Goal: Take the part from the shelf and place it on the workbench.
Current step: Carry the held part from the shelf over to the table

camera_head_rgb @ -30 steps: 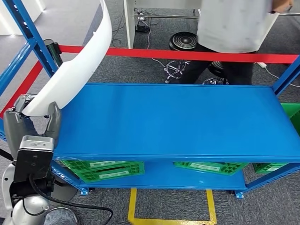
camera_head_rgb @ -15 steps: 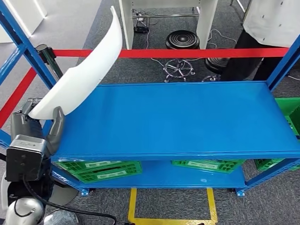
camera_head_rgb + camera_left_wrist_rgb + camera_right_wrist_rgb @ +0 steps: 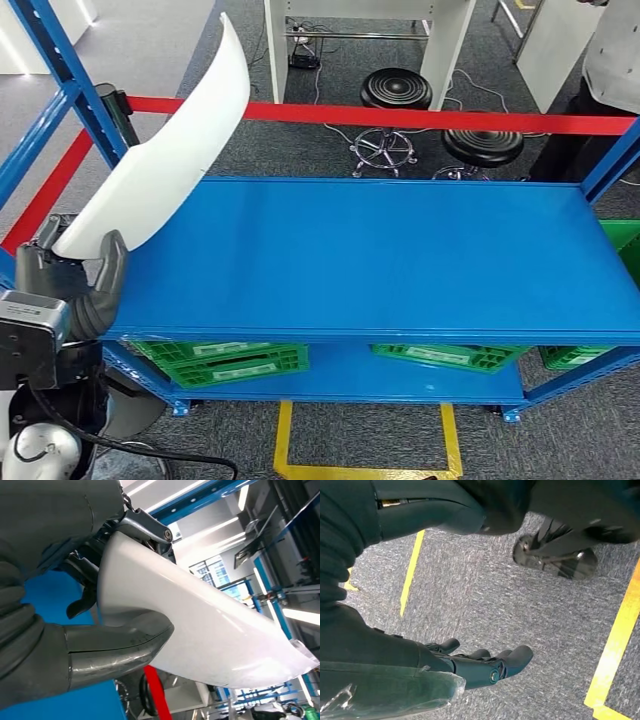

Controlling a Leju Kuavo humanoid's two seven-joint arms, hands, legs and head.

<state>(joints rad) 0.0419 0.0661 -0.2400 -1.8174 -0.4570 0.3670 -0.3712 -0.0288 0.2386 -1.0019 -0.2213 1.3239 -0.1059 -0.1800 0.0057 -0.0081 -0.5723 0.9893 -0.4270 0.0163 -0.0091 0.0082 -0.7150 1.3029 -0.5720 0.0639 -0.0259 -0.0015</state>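
While the head view is looking down on the shelving: the left hand (image 3: 90,285) is gripping the near, lower end of the white part (image 3: 162,150) at the rack's left corner.
Head view, part: the long curved white panel is rising up and away from the hand, tilting over the left end of the blue shelf (image 3: 392,260) without lying on it; its far tip is reaching past the red tape barrier (image 3: 423,118).
Head view, hand: the thick grey thumb is pressing on the panel's underside at its near end, and the darker fingers are sitting behind it.
Head view, surroundings: green crates (image 3: 226,362) are sitting on the lower level under the blue shelf; two black stools (image 3: 395,90) are standing on the grey carpet beyond the tape; a person in white (image 3: 615,60) is standing at the far right; yellow floor tape (image 3: 283,435) is running in front of the rack.
Left wrist view, hand: the left hand (image 3: 86,605) is clamping the white part (image 3: 211,630), the thumb lying across its glossy face and dark fingers hooking over its opposite edge.
Left wrist view, part: the panel is stretching away from the hand, clear of the blue surface beside it.
Right wrist view, hand: the right hand (image 3: 471,662) is hanging over grey carpet (image 3: 501,595) with yellow lines, fingers stretched out and slightly apart, holding nothing.
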